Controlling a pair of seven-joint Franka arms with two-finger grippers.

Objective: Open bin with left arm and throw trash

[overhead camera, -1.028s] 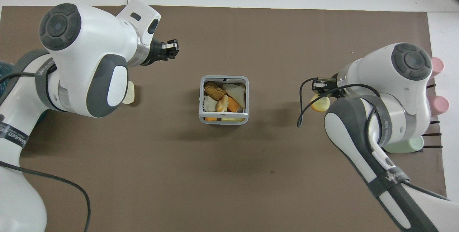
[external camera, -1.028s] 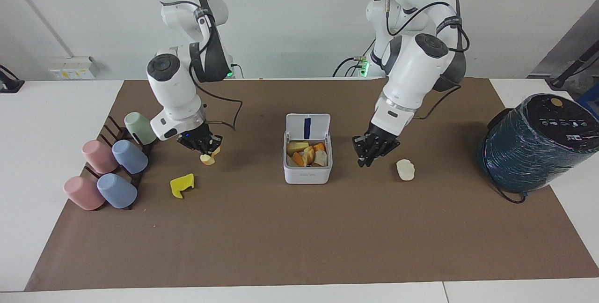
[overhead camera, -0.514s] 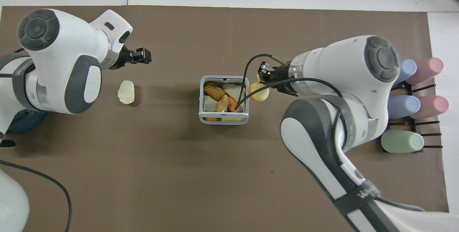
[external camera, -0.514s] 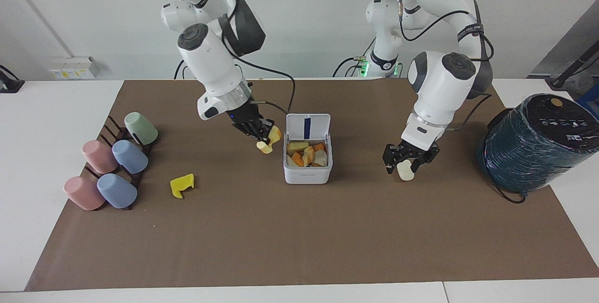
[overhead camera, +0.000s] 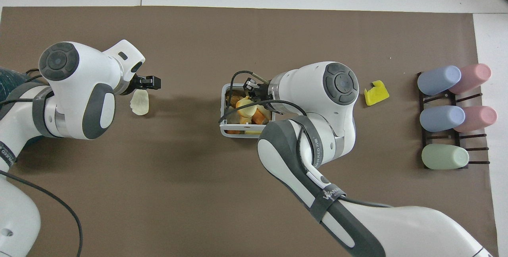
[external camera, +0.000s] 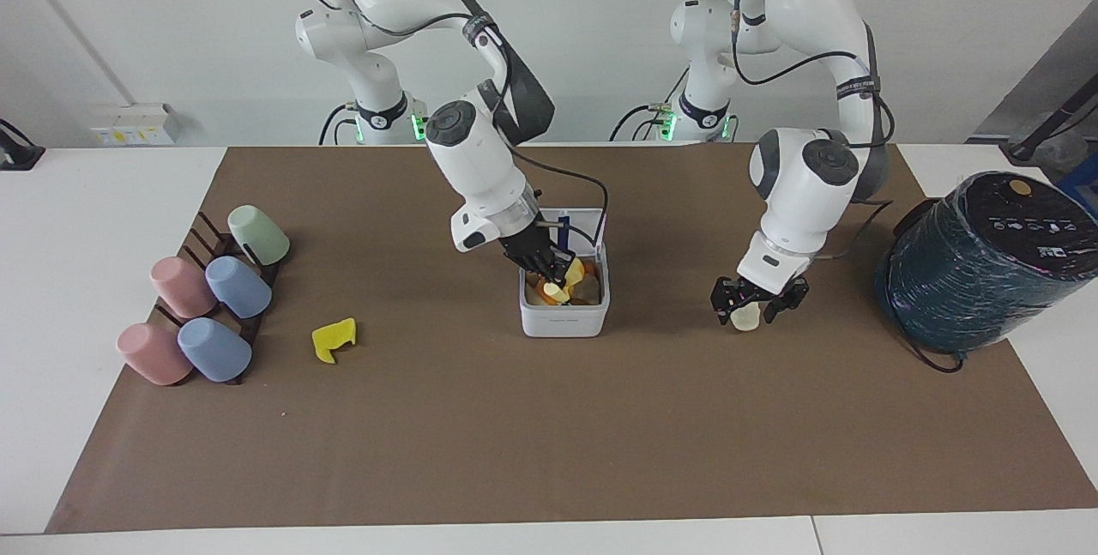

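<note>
Item 1: right gripper (external camera: 558, 274), frame centre, clenched on pale chunk (external camera: 554, 290) over open bin (external camera: 564, 323); chunk may bounce off heaped contents (external camera: 588, 287). Item 2: left gripper (external camera: 755, 304), released, hovers above cream scrap (external camera: 745, 320); off-centre pinch may eject it.

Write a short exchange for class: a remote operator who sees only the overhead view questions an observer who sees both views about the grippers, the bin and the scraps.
Operator: From above, the left gripper shows beside the cream scrap. Is it down at it?
Observer: No. The facing view shows it still above the mat, open, with the scrap behind its fingers.
Operator: The right gripper is over the bin, and the lid shows only edge-on. Is the lid up?
Observer: Yes. It stands upright at the bin's edge nearer the robots.
</note>
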